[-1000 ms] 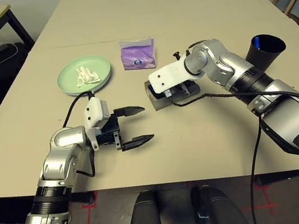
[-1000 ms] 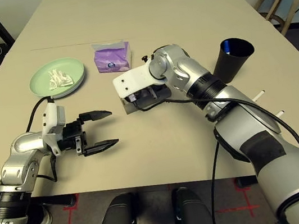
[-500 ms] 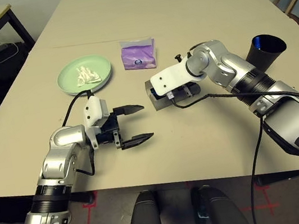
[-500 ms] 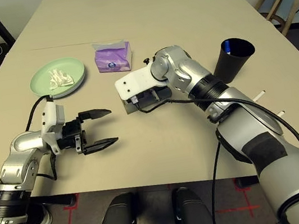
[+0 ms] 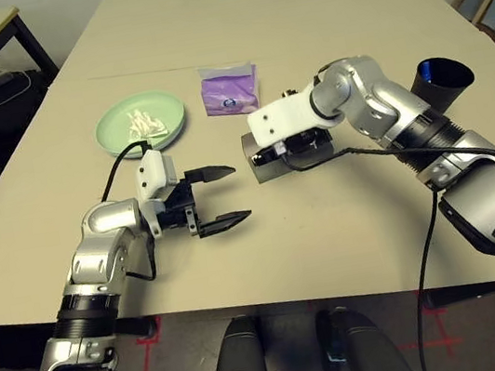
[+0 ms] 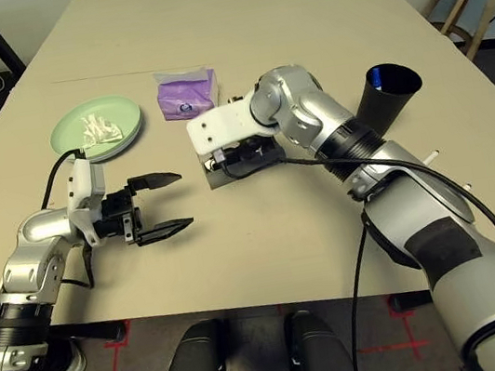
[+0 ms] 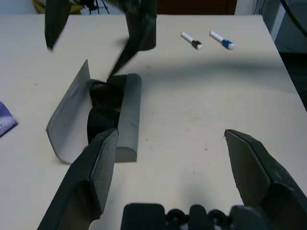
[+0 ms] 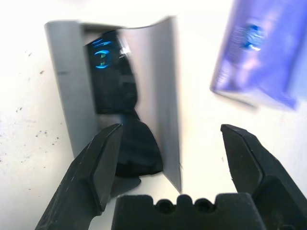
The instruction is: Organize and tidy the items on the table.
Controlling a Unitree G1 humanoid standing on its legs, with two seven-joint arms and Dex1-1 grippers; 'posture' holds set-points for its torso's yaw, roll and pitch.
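Right gripper [image 8: 168, 158] hangs wide over the open case [image 8: 86, 86] holding sunglasses [image 8: 120, 110]; left gripper [image 5: 214, 196], wide, at its 8 o'clock.

A grey glasses case [image 7: 96, 115] lies open mid-table [image 5: 315, 15], black sunglasses [image 8: 120, 105] inside it. Left of it, a pale-green plate [image 5: 140, 123] holds crumpled white tissue [image 5: 143, 125]. A black cup [image 5: 439, 85] stands at the right. Two small markers [image 7: 192, 40] lie side by side to the right of the case.
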